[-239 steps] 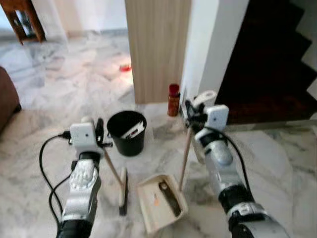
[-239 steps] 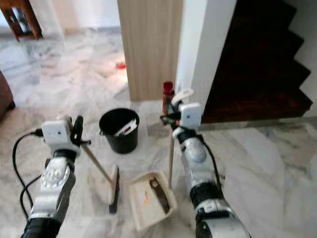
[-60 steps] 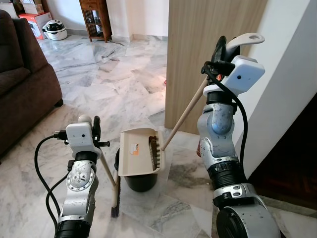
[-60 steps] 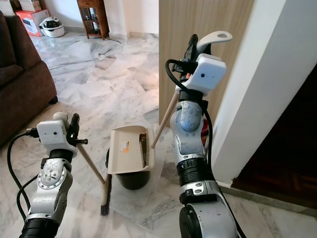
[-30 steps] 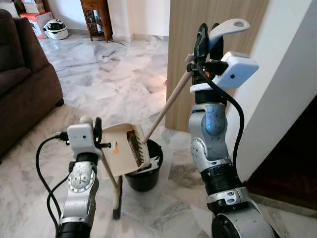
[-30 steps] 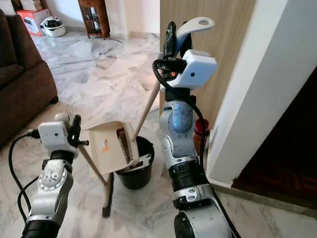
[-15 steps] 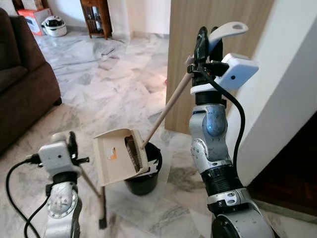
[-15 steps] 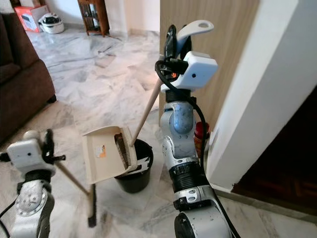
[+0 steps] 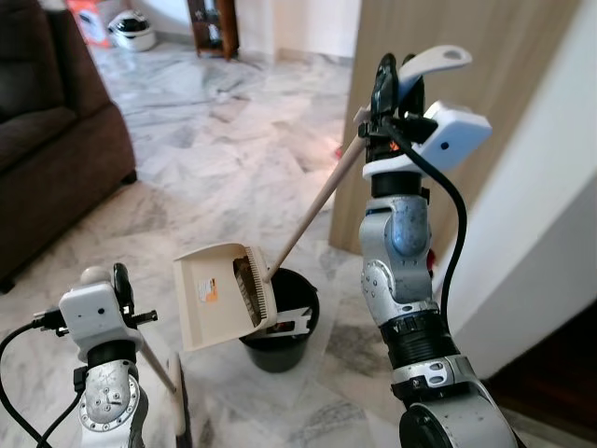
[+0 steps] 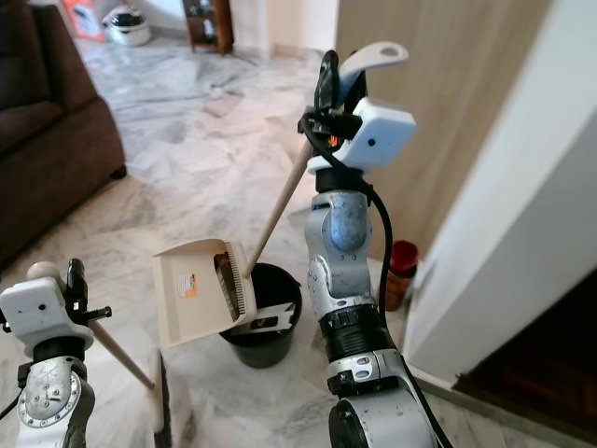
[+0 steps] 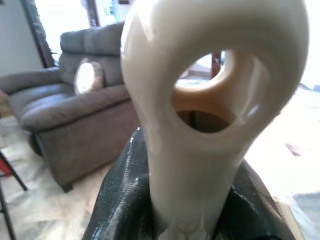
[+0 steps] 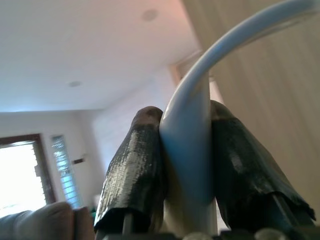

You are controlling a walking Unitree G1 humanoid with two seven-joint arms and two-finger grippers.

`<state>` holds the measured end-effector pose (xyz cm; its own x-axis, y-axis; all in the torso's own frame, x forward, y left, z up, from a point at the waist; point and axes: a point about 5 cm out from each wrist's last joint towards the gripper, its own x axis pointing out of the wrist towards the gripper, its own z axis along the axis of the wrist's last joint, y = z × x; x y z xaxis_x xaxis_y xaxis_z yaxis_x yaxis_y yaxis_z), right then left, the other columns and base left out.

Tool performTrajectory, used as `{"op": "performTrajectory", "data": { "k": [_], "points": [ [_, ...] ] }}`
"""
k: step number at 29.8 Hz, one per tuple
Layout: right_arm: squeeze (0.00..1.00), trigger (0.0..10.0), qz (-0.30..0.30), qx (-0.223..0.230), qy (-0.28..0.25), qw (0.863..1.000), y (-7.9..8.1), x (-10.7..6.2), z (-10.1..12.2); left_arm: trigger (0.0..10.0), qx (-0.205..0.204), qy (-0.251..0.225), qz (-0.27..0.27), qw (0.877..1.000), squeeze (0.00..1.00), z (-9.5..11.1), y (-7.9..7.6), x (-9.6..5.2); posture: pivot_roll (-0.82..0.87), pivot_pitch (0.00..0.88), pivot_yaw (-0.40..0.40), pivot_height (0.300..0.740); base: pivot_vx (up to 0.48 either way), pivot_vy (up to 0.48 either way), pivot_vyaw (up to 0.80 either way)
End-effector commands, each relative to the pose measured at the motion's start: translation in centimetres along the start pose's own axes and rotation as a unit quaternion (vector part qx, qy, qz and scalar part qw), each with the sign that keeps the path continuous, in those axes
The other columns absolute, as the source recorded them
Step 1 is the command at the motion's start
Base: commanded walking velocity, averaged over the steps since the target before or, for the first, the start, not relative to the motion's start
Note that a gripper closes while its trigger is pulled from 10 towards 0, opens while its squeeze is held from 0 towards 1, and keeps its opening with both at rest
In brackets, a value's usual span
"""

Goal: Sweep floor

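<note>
We are emptying the dustpan point(image 9: 219, 294) into the black bucket point(image 9: 280, 331): our right hand point(image 9: 384, 79) is clamping the pan's long handle up high, tipping it over the rim. Our left hand point(image 9: 119, 285) is gripping the broom point(image 9: 173, 387), its head resting on the marble floor point(image 9: 187, 177). Next we judge we should tilt further, shaking debris loose. Something white is lying inside the bucket.

The dustpan point(image 9: 216, 295) hangs tilted over the bin point(image 9: 284, 329), just left of the wooden panel point(image 9: 485, 56). The broom point(image 9: 173, 397) stands left of the bin; a sofa point(image 9: 47, 149) sits far left.
</note>
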<state>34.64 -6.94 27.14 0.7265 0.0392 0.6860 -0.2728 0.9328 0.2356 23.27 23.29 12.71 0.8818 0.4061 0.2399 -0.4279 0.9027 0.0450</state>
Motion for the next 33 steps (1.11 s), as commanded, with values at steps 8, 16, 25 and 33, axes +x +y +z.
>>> {"op": "performTrajectory", "data": {
  "k": [8, 16, 25, 33],
  "points": [
    [0.00, 10.0, -0.013, 0.030, -0.024, 0.999, 0.4, 0.3, 0.8, 10.0, 0.004, -0.030, -0.005, 1.000, 0.00, 1.4, -0.3, 0.4, 0.12, 0.000, 0.036, 0.740, 0.362, 0.000, 0.00],
    [0.00, 10.0, -0.010, 0.035, -0.020, 0.999, 0.4, 0.3, 0.8, 10.0, 0.005, -0.030, -0.005, 1.000, 0.00, 1.5, -0.2, 0.5, 0.12, 0.000, 0.037, 0.740, 0.363, 0.000, 0.00],
    [0.00, 10.0, -0.001, 0.040, -0.014, 0.999, 0.7, 0.3, 0.7, 10.0, 0.004, -0.033, -0.008, 0.999, 0.00, 1.7, -0.2, 0.6, 0.12, 0.000, 0.037, 0.740, 0.322, 0.000, 0.00],
    [0.00, 10.0, 0.082, 0.063, -0.001, 0.995, 2.2, 0.2, 0.4, 10.0, -0.006, -0.033, -0.027, 0.999, 0.00, 1.8, -0.8, 0.6, 0.12, 0.000, 0.032, 0.740, 0.000, 0.000, 0.00]
  ]
}}
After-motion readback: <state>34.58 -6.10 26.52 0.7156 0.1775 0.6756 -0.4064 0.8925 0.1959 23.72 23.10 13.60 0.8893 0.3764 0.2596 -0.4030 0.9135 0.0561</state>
